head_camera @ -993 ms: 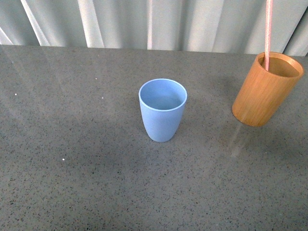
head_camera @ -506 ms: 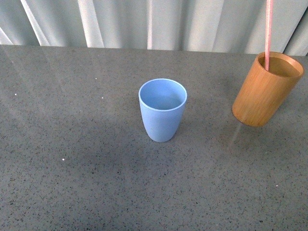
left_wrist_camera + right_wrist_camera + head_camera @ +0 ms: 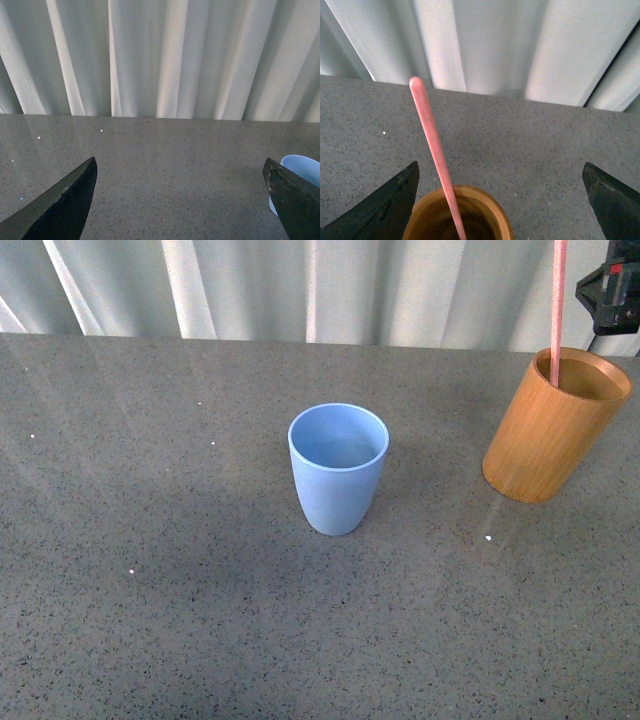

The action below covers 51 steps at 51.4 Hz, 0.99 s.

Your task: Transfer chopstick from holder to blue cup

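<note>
The light blue cup (image 3: 338,466) stands upright and empty mid-table; its rim also shows at the edge of the left wrist view (image 3: 300,167). The orange-brown wooden holder (image 3: 553,426) stands at the far right with the pink chopstick (image 3: 558,300) rising straight out of it. In the right wrist view the chopstick (image 3: 434,145) leans out of the holder (image 3: 457,215) between my wide-open fingers. My right gripper (image 3: 500,200) is open, above and behind the holder; part of it shows at the top right of the front view (image 3: 615,295). My left gripper (image 3: 180,200) is open and empty over bare table, left of the blue cup.
The grey speckled tabletop (image 3: 150,570) stretches across the front view. A pale pleated curtain (image 3: 300,285) hangs along the table's far edge.
Part of my right gripper has come into the top right corner of the front view, beside the chopstick. The cups and the chopstick have not moved.
</note>
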{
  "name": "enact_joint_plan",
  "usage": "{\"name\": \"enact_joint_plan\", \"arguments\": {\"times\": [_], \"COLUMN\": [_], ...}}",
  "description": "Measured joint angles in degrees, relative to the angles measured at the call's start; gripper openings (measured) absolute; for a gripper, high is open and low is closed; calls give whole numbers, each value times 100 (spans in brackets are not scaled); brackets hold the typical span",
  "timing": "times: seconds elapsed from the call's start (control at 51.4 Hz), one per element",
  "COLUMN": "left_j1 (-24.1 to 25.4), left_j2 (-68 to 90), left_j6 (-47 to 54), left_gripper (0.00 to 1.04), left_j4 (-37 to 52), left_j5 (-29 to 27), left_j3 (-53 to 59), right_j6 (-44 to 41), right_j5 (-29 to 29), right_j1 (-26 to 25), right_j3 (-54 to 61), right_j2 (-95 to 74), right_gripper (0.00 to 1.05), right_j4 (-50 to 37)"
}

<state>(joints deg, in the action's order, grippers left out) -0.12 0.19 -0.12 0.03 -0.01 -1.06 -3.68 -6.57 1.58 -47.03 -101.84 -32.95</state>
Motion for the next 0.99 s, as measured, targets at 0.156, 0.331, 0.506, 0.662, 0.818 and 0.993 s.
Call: {"name": "enact_joint_plan", "arguments": {"times": [0.156,0.331,0.506,0.662,0.818,0.993], "left_j1": [0,0,0,0,0,0], "left_j2": [0,0,0,0,0,0], "left_j6": [0,0,0,0,0,-2], "left_gripper": [98,98,98,98,98,98], "left_j4": [0,0,0,0,0,0], "left_j5": [0,0,0,0,0,0], "left_j3": [0,0,0,0,0,0], "right_j6": [-2,-17,-17,-17,-13,0], "right_j5": [2,33,85,114,168,199], "right_j1": [133,249,354,461,579,651], "right_j3": [-302,-535,-778,-977,-1150,-1213], "right_j2": [-258,-511,-726,-903,-1097,-1145], "right_gripper": [95,95,95,95,95,71], "right_j4": [79,103,109,125,138,129]}}
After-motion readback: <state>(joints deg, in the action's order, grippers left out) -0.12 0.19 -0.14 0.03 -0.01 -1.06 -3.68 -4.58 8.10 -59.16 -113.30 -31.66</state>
